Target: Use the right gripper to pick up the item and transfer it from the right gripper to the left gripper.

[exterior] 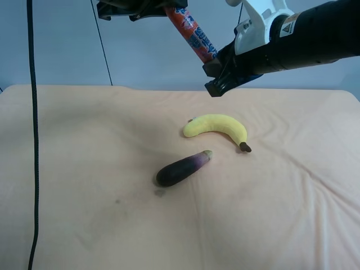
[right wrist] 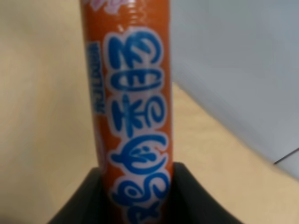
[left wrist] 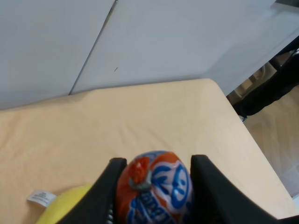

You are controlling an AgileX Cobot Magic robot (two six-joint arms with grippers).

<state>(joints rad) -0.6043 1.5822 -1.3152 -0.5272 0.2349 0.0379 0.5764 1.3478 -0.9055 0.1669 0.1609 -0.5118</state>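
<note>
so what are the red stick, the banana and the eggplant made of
Red stick: seems a glossy plastic film wrapper, going by its sheen and printed blue lettering; contents hidden.
Banana: likely plush fabric, matte and soft-looking, with a sewn white tag.
Eggplant: smooth skin with a slight shine; toy or real, unclear.

A desk (exterior: 79,191) covered in peach cloth carries a yellow banana (exterior: 216,127) and, near it but not touching, a dark purple eggplant (exterior: 181,169).
</note>
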